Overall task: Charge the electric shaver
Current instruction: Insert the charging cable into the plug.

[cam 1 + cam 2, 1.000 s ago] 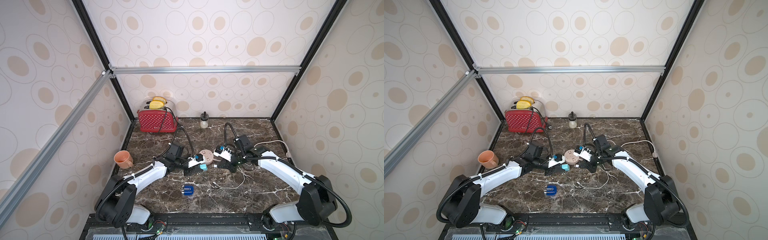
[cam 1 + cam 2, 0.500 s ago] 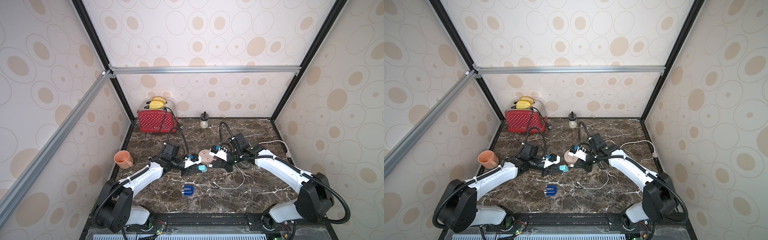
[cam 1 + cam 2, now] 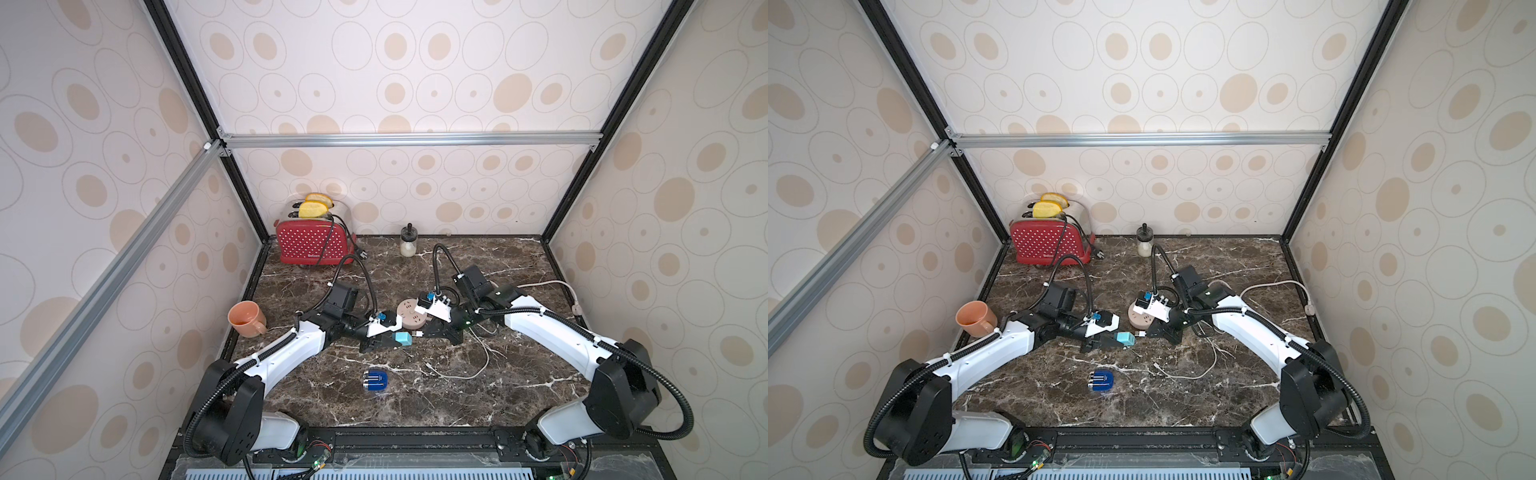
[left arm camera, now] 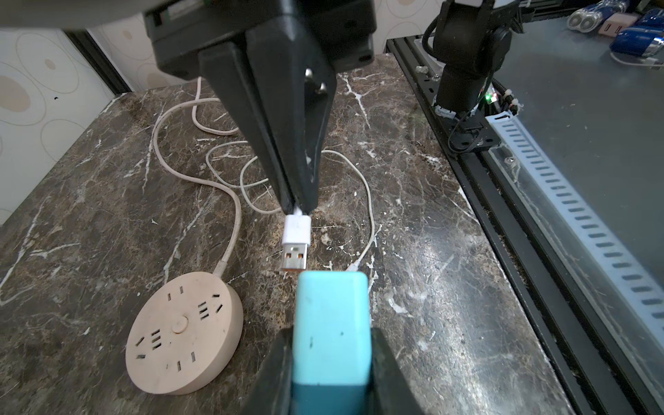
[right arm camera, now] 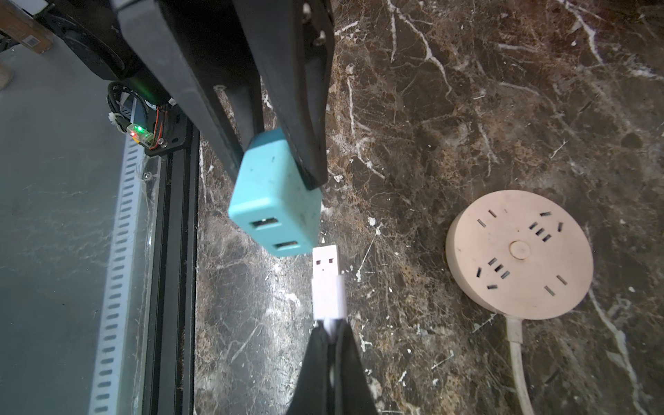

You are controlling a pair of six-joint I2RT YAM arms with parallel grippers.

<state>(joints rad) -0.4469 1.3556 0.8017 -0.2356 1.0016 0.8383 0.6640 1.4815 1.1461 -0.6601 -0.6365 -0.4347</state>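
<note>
The electric shaver (image 3: 375,380) (image 3: 1100,381), dark blue with silver stripes, lies alone on the marble near the front, apart from both grippers. My left gripper (image 3: 395,337) (image 4: 330,345) is shut on a teal plug adapter (image 3: 403,338) (image 5: 276,201), whose two USB ports face the right gripper. My right gripper (image 3: 426,332) (image 5: 330,327) is shut on the white USB plug (image 5: 326,284) (image 4: 296,240) of a thin white cable (image 3: 461,376). The plug's metal end is right at the adapter's port face, beside the nearer port and not inside it.
A round pink power strip (image 3: 409,315) (image 4: 183,332) lies just behind the two grippers, its cord (image 3: 548,284) running right. At the back stand a red toaster (image 3: 311,245) and a small bottle (image 3: 408,243). An orange mug (image 3: 246,319) stands at the left edge.
My right gripper has shifted a little to the left with the USB plug, closer to the adapter. The left arm has barely moved. Both grips are unchanged.
</note>
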